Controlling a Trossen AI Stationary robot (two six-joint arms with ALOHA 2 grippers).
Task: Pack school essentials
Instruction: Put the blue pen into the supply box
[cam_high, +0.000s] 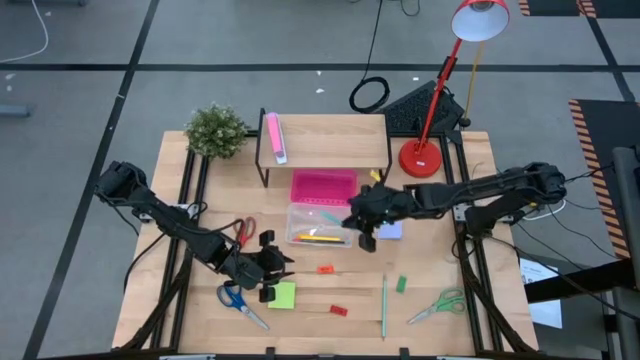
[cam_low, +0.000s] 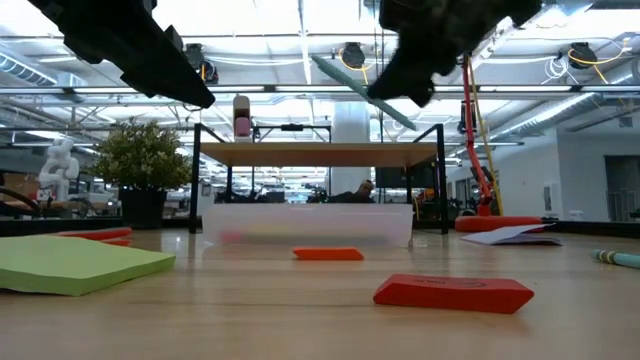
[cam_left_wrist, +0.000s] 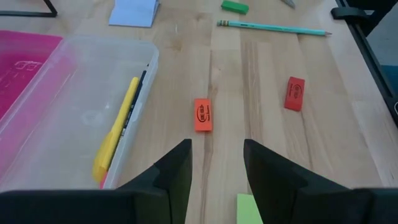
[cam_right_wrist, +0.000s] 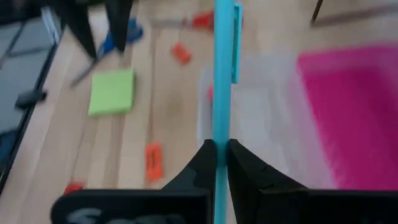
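Teal pen (cam_right_wrist: 222, 74) pinched in right pincer (cam_right_wrist: 221, 148), held above clear plastic bin (cam_high: 318, 224) at worktop (cam_high: 430, 300) centre; yellow pen (cam_left_wrist: 115, 134) already inside bin. Left pincer (cam_left_wrist: 216, 163) partly open, empty, hovering at 7 o'clock of bin, orange eraser (cam_left_wrist: 202, 115) ahead, lime-green note pad (cam_high: 282, 294) just beside.

This is a big robot lab. The wooden counter (cam_high: 440, 320) stands on a gray floor (cam_high: 80, 90) with dark tape lines. Long ceiling lights (cam_low: 260, 20) (many rows) shine over a wide room with more desks behind. Black cables (cam_high: 372, 92) lie around.
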